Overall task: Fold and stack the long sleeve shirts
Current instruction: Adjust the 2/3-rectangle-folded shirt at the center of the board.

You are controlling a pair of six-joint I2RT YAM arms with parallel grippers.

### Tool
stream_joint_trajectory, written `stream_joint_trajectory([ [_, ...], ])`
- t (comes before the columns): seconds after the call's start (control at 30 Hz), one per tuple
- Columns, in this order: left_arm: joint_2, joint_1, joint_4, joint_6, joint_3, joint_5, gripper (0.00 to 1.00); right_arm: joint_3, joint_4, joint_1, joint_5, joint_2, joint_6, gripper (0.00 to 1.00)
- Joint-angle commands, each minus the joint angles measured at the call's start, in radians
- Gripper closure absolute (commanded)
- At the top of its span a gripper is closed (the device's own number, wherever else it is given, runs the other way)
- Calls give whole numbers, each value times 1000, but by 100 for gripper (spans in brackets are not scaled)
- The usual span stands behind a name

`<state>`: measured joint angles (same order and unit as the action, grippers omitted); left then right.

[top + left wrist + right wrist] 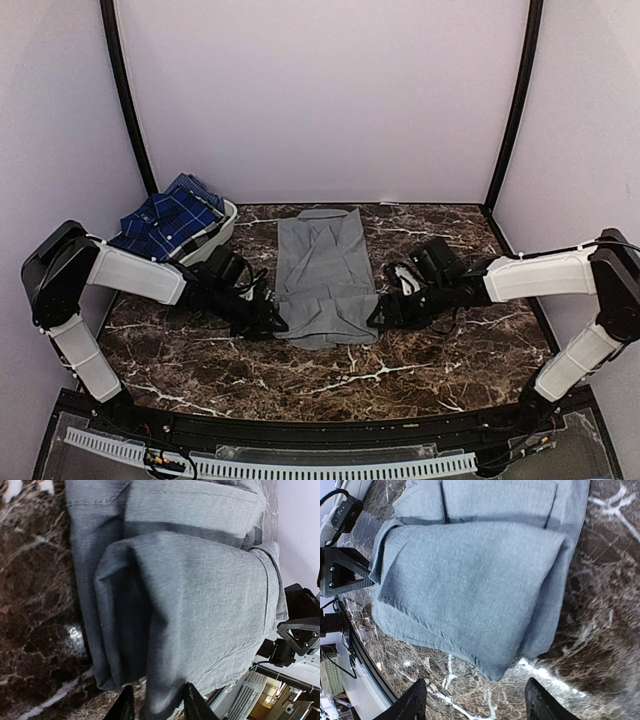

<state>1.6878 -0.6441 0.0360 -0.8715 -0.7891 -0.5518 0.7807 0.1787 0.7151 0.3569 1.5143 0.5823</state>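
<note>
The plain grey long sleeve shirt (322,275) lies partly folded, lengthwise, in the middle of the marble table (440,365). My left gripper (268,322) is at its near left corner. In the left wrist view a hanging fold of the grey shirt (190,595) sits between the narrowed jaws of the left gripper (157,702), with a sliver of gap at one finger. My right gripper (378,318) is at the near right corner. It stands open (477,697), and the grey shirt's corner (470,580) ends just short of its fingers. The blue plaid shirt (170,218) lies crumpled in the basket.
The white oval basket (228,215) stands at the back left of the table, close behind my left arm. Black frame posts rise at both back corners. A perforated strip runs along the near edge below the arms' bases.
</note>
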Motion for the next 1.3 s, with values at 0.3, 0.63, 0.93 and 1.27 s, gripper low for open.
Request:
stream_joint_trajectory([
  [0.3, -43, -22, -17, -26, 2, 27, 93, -27, -133, 104, -73, 129, 100, 49],
  [0.63, -135, -28, -75, -63, -10, 66, 100, 118, -36, 106, -173, 96, 80, 97],
  [0.93, -127, -4, -108, -101, -138, 124, 100, 350, 63, 34, -155, 157, 4, 100],
  [1.27, 80, 119, 8, -192, -281, 91, 100, 599, 40, -87, -50, 417, -47, 98],
])
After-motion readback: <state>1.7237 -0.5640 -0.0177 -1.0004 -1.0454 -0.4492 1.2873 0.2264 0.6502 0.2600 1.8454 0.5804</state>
